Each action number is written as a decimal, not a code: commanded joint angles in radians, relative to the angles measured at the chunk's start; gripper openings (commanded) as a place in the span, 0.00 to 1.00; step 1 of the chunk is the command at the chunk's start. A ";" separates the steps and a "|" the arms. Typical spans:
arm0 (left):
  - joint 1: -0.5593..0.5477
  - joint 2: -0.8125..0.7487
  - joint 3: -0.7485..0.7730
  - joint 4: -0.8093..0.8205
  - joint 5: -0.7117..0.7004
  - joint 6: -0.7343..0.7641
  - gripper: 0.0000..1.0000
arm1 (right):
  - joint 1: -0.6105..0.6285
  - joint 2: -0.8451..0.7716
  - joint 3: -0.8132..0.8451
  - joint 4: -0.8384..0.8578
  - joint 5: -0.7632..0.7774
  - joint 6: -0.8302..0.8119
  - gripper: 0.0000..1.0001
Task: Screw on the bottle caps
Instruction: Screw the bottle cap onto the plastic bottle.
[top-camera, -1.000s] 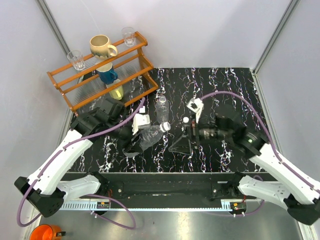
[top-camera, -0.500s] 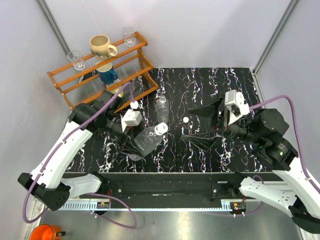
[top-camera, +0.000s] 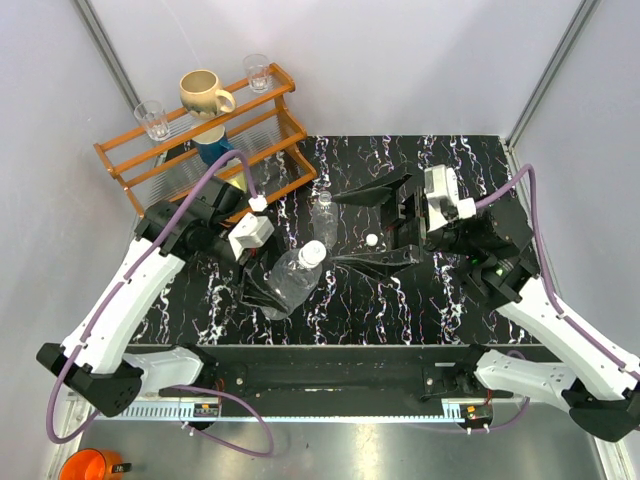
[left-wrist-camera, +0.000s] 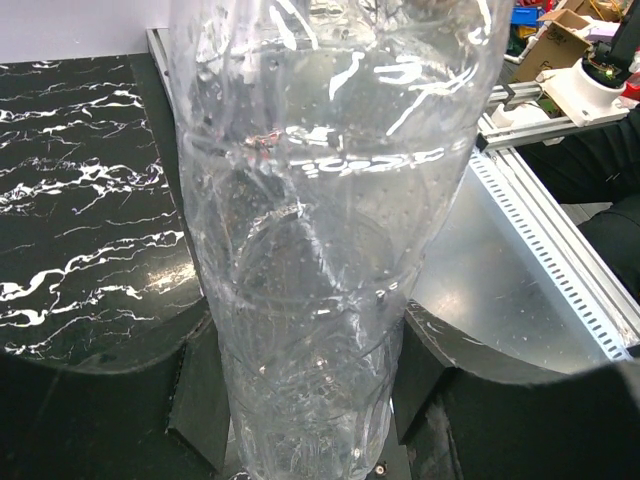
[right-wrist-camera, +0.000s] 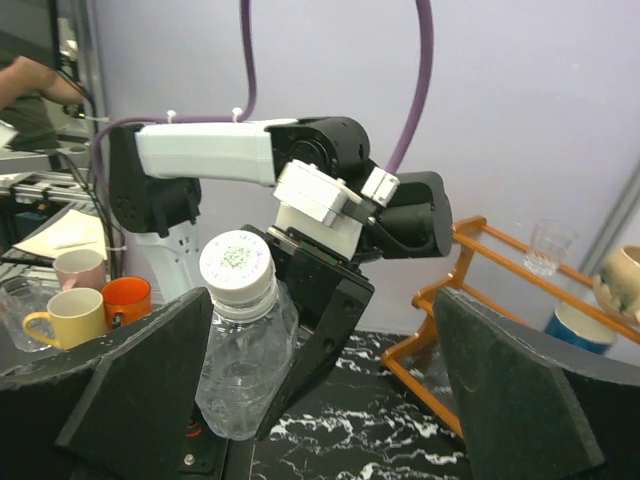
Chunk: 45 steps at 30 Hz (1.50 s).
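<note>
Clear ribbed plastic: the bottle (top-camera: 293, 283) I am working on is off the table (top-camera: 450, 160), tilted, with a white cap (top-camera: 313, 253) on its neck, turned toward the right claw (top-camera: 345, 230) (whether the thread has caught, I cannot tell). The left claw (top-camera: 268, 290) is clamped on the lower body; in its wrist view the fingers (left-wrist-camera: 200, 400) press both flanks. The right claw has its jaws wide apart and holds nothing. It is near the cap but not touching it, and in its wrist view the cap sits left of centre. A second bottle (top-camera: 323, 213) stands upright just beside the far right finger, its neck apparently bare. A loose cap (top-camera: 371, 240) lies on the table within the span of the jaws.

Hazards, as I judge them:
- Closing off-centre would push the cap askew and cross the thread.
- Twisting against so thin a wall may make the bottle buckle or spin in the left grip.
- Any sideways correction by the wide right fingers could topple the second bottle or sweep the loose cap away.
</note>
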 joint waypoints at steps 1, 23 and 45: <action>0.005 -0.029 0.030 -0.177 0.094 0.042 0.00 | 0.007 0.003 0.005 0.212 -0.119 0.074 1.00; 0.005 -0.009 0.022 -0.157 0.122 0.019 0.00 | 0.007 0.177 0.002 0.539 -0.208 0.344 0.81; 0.005 -0.021 0.014 -0.116 0.096 -0.021 0.00 | 0.010 0.240 -0.010 0.680 -0.251 0.495 0.71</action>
